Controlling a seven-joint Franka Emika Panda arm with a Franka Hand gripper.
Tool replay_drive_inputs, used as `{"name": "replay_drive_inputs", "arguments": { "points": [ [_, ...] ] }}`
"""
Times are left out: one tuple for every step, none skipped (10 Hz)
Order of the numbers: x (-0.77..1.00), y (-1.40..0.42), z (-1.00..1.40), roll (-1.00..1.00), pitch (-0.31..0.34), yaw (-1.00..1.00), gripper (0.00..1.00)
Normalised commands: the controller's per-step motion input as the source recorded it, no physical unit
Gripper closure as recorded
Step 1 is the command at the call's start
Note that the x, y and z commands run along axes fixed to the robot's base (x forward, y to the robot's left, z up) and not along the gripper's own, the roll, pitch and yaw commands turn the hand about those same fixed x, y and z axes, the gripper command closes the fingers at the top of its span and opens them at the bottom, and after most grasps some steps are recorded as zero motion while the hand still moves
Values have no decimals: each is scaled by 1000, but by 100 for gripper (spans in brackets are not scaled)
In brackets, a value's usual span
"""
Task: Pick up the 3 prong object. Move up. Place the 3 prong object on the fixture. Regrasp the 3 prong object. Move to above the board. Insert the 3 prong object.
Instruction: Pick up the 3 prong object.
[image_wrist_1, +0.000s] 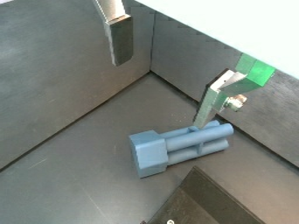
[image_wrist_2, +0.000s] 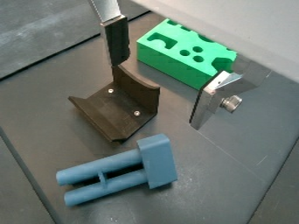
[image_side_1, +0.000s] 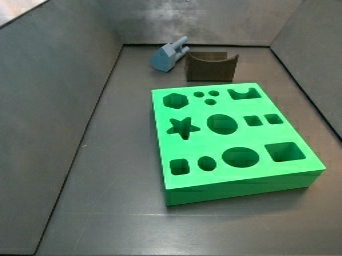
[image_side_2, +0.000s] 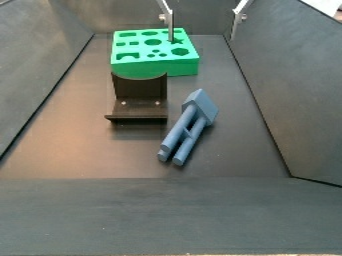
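The hand (image_wrist_2: 158, 83) hangs open and empty above the bench floor (image_wrist_2: 251, 166), its two silver fingers (image_wrist_2: 114, 39) spread wide apart with nothing between them. In both wrist views the 3 prong object (image_wrist_2: 117, 171) lies flat on the floor below the fingers, touching neither, its blocky head at one end and its prongs at the other. In a side view it (image_side_2: 189, 124) lies at about 3 o'clock from the fixture (image_side_2: 136, 101), just beside it and apart. The board (image_side_2: 154, 51) sits at 12 o'clock behind the fixture; in a side view (image_side_1: 231, 139) its cut-outs face up.
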Motion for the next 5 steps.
{"name": "replay_drive_inputs", "arguments": {
  "points": [
    [0, 26, -37, 0, 0, 0, 0],
    [0, 283, -149, -13, 0, -146, 0],
    [40, 426, -260, -10, 0, -229, 0],
    [77, 469, -300, -3, 14, -269, 0],
    [86, 457, -329, -20, 0, -303, 0]
  ]
}}
